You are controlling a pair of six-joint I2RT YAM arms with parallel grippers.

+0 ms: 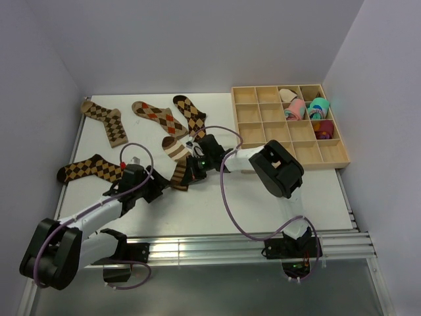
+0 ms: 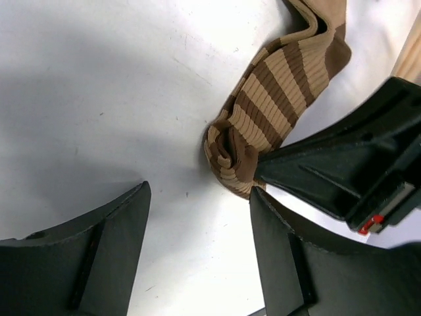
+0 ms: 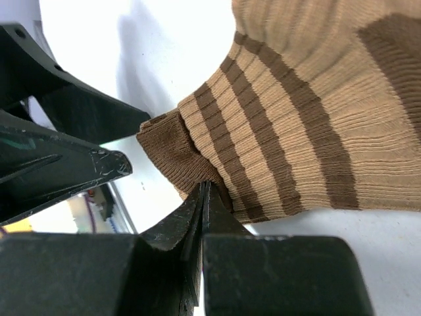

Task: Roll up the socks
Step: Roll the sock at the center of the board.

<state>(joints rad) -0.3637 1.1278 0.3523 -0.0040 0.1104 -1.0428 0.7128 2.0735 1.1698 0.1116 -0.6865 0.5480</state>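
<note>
Knit cloth among matt, hard surfaces
Striped sock (image 3: 276, 131) ribbed knit; table (image 2: 99, 85) smooth matt white; tray (image 1: 322, 162) pale wood; right fingers (image 3: 276, 276) scuffed black plastic.

**Tray and bundles, far right corner**

I see a wooden divided tray (image 1: 250, 131) on the white table (image 1: 276, 197), beside the right wall. Pink and teal rolled bundles (image 1: 297, 109) sit in its upper right compartments.

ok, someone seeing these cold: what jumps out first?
Both arms meet mid-table over the striped sock: the right gripper is pinched shut on its curled brown end, the left gripper open beside it. Four argyle socks lie flat across the left half, and a wooden divided tray at the far right holds pink and teal bundles.
</note>
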